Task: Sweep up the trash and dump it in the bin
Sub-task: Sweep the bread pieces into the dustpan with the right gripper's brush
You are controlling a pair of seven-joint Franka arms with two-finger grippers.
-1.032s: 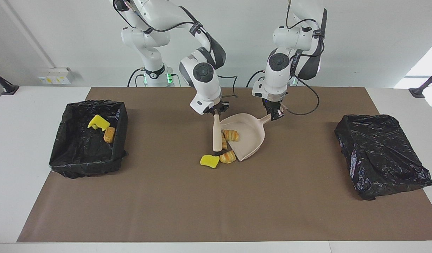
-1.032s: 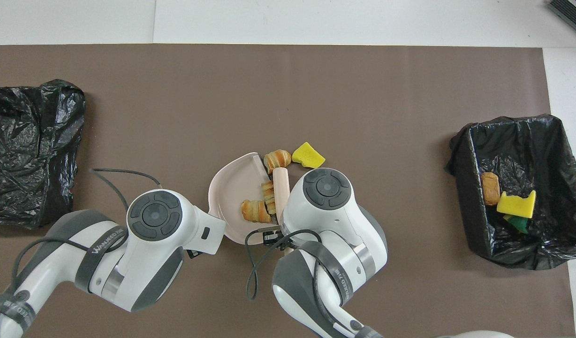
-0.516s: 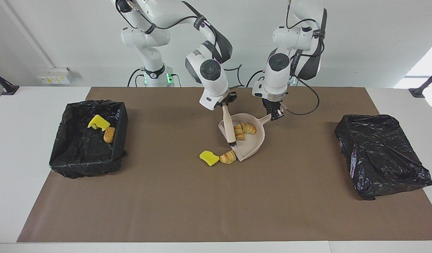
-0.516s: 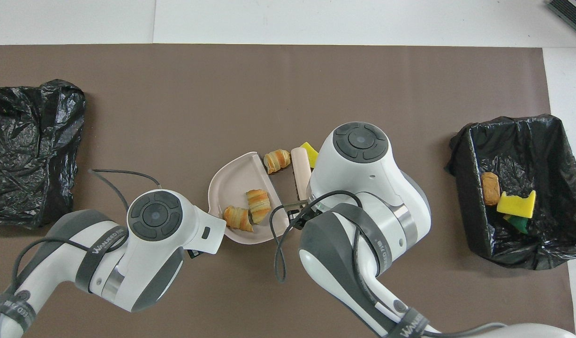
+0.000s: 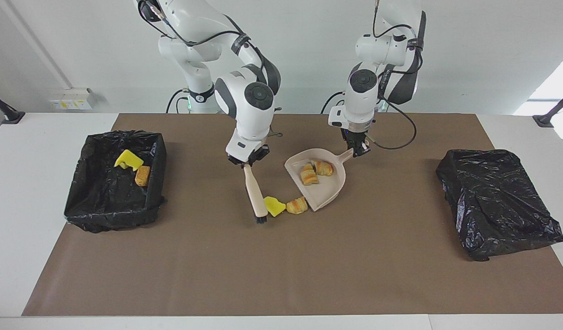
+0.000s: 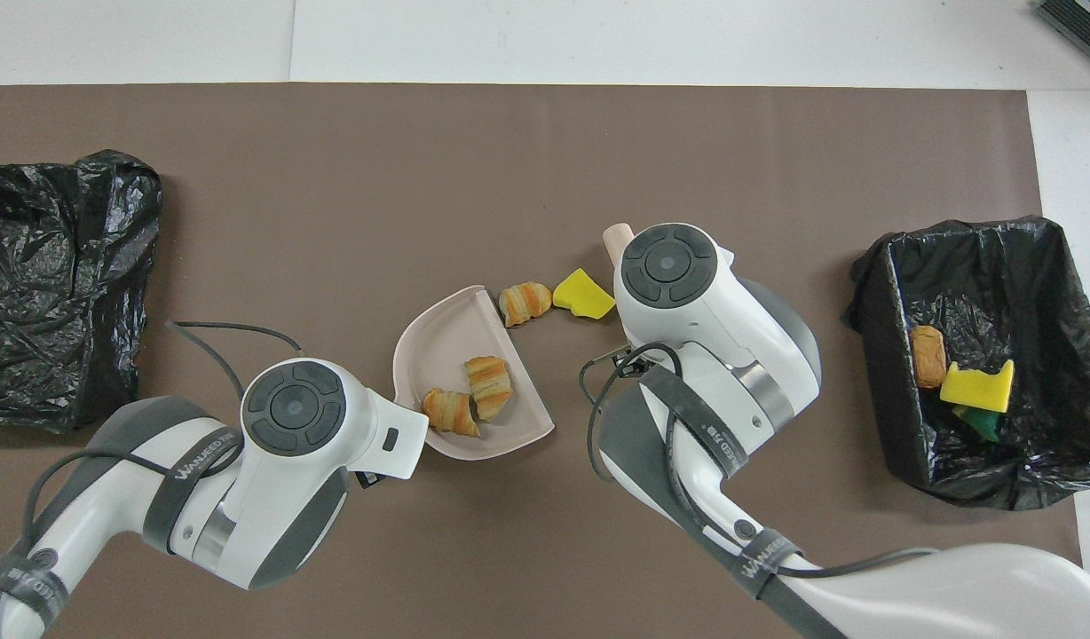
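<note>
The right gripper (image 5: pixel 247 162) fingers clamp the brush (image 5: pixel 255 195) beside the yellow sponge (image 5: pixel 275 206), ready to push it into the dustpan (image 5: pixel 333 189), whose handle the left gripper (image 5: pixel 358 149) fingers grip to steady it.

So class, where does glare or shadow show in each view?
Facing view: bright window glare at the upper corner by the closed black bag, whose plastic glints; soft shadow under the dustpan. Overhead view: even light, sheen on the bin liner, both arms hiding their grippers.

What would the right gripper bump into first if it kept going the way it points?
The right gripper points down along the brush it holds, so probably the brown mat, just beside the yellow sponge piece.
</note>
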